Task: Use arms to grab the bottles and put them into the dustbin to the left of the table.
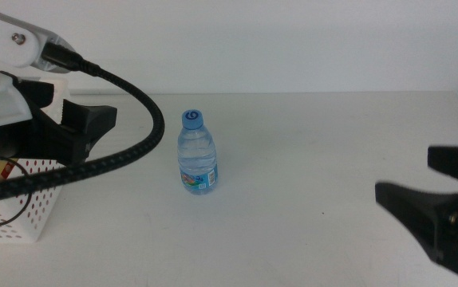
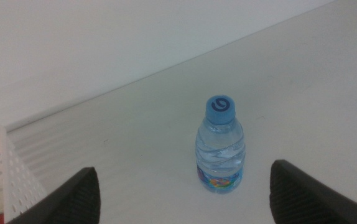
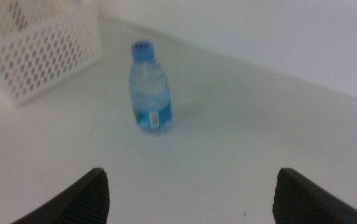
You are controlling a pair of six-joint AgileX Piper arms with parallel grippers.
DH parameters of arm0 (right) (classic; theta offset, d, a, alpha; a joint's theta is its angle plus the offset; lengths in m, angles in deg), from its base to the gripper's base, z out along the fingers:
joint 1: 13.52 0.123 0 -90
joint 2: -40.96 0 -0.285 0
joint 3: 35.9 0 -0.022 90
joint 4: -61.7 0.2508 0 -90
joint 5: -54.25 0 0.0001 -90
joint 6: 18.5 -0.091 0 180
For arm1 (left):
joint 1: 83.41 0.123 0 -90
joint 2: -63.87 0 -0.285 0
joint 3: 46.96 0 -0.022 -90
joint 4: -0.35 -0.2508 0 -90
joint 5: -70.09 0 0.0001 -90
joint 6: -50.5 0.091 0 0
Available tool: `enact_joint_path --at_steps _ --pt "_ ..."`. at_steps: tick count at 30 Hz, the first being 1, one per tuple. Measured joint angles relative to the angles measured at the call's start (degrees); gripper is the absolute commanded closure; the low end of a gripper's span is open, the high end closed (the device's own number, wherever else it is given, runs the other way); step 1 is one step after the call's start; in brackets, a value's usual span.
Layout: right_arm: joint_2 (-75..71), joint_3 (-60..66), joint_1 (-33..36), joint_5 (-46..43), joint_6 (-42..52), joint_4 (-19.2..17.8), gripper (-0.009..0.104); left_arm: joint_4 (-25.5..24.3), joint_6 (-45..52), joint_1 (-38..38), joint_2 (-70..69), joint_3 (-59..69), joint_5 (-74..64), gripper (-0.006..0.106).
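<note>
Blue-capped and clear, a squat water bottle was seen standing upright on the off-white tabletop, somewhat left of its middle and well back from the near edge. It was touched by neither gripper. At the tabletop's left edge a white perforated dustbin was found, with something yellow and something red dimly made out inside it; what these were could not be told for certain.

The left gripper was held above the dustbin's rim with its dark jaws spread wide and nothing between them; in the left wrist view the bottle was framed between the jaws but well ahead of them. The right gripper was kept high by the tabletop's right edge, likewise released and empty, with the bottle and the dustbin far ahead in its own view.

The bottle was judged to be the one thing left to bin. Several risks were foreseen. Being light, smooth and narrow at the base, the bottle could be tipped or sent rolling by a jaw brushed against it on approach. Its thin wall could be squeezed out of a grasp closed too high, near the tapering neck. The thick black cable looped near the bottle could also be swept into it
</note>
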Motion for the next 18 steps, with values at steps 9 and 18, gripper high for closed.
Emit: enact_joint_path --at_steps 9,18 --pt "-0.15 0.0 0.1 2.69 3.51 2.44 0.025 0.0 0.0 0.0 0.0 0.0 0.0 0.012" --pt "-0.19 -2.8 0.1 2.56 3.51 1.18 0.025 0.0 0.0 0.0 0.0 0.0 0.0 0.012"
